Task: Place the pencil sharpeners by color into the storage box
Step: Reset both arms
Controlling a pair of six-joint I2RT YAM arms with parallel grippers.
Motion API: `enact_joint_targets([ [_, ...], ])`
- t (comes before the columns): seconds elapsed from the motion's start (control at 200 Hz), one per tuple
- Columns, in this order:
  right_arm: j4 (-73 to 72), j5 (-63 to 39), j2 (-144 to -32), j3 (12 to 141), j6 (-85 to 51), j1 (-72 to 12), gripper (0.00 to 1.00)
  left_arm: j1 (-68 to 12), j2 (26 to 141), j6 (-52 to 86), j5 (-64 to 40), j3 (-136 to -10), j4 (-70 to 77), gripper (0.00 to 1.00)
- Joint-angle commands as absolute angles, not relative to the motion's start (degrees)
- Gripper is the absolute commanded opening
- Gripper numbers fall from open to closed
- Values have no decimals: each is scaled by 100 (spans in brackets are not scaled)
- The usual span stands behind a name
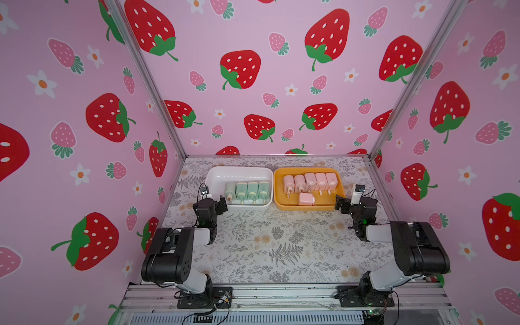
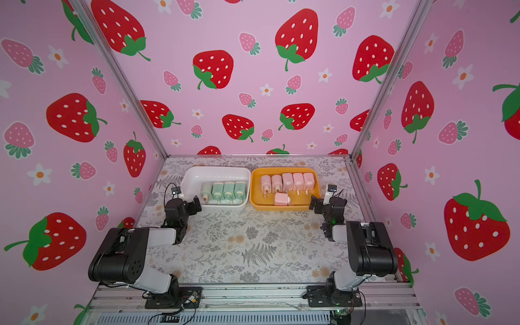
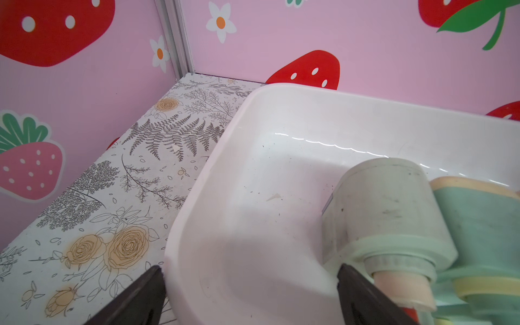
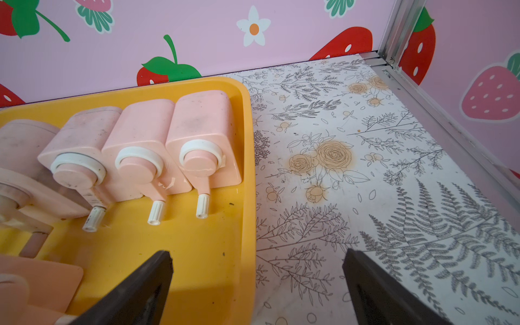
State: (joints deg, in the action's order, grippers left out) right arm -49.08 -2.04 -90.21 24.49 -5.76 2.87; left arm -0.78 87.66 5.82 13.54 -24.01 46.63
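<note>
Front rail: closest to you in both top views is the ribbed aluminium rail, with the two black arm bases bolted on and cables trailing off it.
Tabletop: the floral-print tabletop is bare from the rail up to the boxes, so you've got the whole middle between the arms to swing through.
Walls: pink strawberry-print walls box the table in on three sides, with metal posts in the back corners.
Boxes: a white rounded plastic tub and a yellow-orange plastic tray sit side by side at the back, facing edges just about touching.
Green ones: four mint green sharpeners sit in a row at the tub's end nearer the tray, cranks toward you. The tub's other end is bare.
Pink ones: five pale pink sharpeners line the back of the tray, and a sixth pink sharpener lies crosswise in front.
Left gripper: your left gripper hangs at the tub's near outer corner. Its fingers are spread wide and grip nothing, one outside the wall and one inside by the palest sharpener.
Right gripper: your right gripper straddles the tray's outer wall, also spread wide with nothing held. A strip of table runs between the tray and the side wall.
Writing: too small to make out on any sharpener.
</note>
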Motion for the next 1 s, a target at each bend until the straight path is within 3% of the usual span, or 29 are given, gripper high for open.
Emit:
enact_joint_targets([
  [0.0,-4729,-53,-9062,2549,-527,255,100,-107,8856,501,1487,-2488,4577,100],
  [0.995,-4702,-3,-9061,2566,-490,222,100,-76,8846,402,1155,-2515,4534,100],
])
